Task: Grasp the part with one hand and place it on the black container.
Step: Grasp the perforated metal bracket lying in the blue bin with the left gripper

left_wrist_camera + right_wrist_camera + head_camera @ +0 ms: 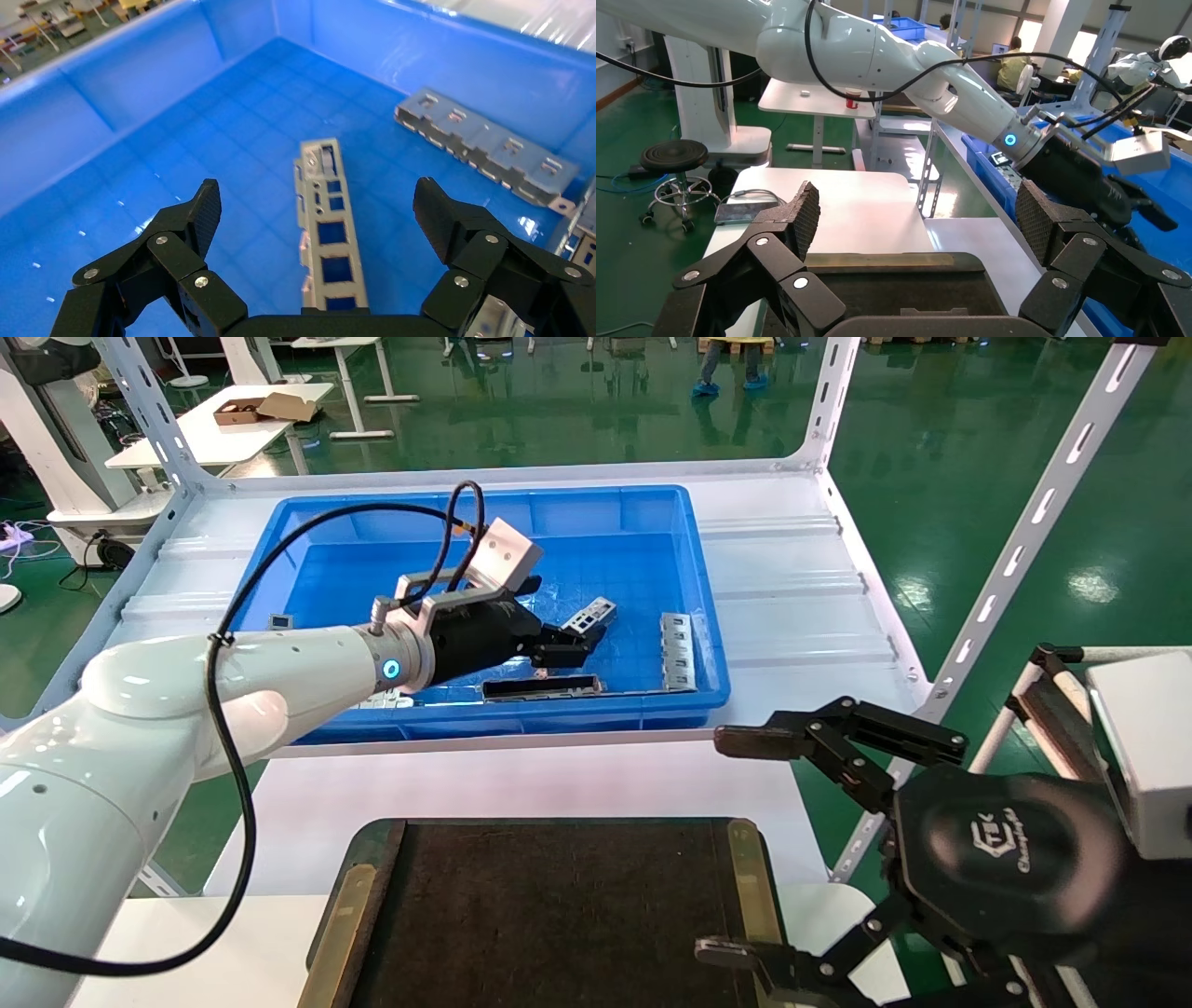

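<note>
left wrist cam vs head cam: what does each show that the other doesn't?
Only the left wrist view: the part's cut-outs close up, lying flat between the open fingers of the left gripper.

The head view but not the left wrist view: the black container, with nothing on it, and the open right gripper beside it.

Both: the blue bin, the part and a tabbed grey plate.

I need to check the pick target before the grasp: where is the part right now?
The part lies flat on the floor of the blue bin, centred between the open left gripper's fingers in the left wrist view; in the head view it shows just beyond that gripper's tips.
</note>
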{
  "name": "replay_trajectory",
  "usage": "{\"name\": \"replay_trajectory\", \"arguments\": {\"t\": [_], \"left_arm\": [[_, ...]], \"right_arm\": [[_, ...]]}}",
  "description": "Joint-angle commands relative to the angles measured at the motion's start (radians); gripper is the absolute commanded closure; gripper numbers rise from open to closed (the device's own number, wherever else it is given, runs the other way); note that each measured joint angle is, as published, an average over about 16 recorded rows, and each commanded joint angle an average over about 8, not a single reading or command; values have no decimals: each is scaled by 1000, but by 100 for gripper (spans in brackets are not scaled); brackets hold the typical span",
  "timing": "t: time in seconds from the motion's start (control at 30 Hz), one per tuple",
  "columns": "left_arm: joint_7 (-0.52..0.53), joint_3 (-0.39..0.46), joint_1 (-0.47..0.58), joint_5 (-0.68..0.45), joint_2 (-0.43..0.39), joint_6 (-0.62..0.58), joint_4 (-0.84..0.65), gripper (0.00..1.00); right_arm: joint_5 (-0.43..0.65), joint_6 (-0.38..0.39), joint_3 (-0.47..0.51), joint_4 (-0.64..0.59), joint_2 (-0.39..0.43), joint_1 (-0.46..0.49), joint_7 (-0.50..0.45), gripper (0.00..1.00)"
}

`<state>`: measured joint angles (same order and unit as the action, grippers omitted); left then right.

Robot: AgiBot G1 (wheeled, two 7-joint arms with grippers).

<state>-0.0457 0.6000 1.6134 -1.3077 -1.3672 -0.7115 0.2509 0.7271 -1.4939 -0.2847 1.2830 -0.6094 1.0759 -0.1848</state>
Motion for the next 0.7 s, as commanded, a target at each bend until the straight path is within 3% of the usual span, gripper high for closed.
{"name": "replay_trajectory", "arguments": {"t": [0.03,0.17,0.2,0.27,0.3,0.7], "left_arm": [[9,17,-4,7,-3,14,3,12],[46,62,-13,24,-3,33,24,62],[56,73,-15,30,-3,39,28,74],[77,95,-18,41,-3,52,36,96],[86,105,-20,47,-3,59,39,100],[175,213,-31,117,0,122,56,100]], "right_arm": [[0,0,0,0,0,0,0,33],[0,0,0,0,0,0,0,82],[0,0,0,0,0,0,0,92],[0,0,-1,0,0,0,0,100],[0,0,-1,0,0,0,0,100],[-1,1,-2,0,1,0,1,100]]}}
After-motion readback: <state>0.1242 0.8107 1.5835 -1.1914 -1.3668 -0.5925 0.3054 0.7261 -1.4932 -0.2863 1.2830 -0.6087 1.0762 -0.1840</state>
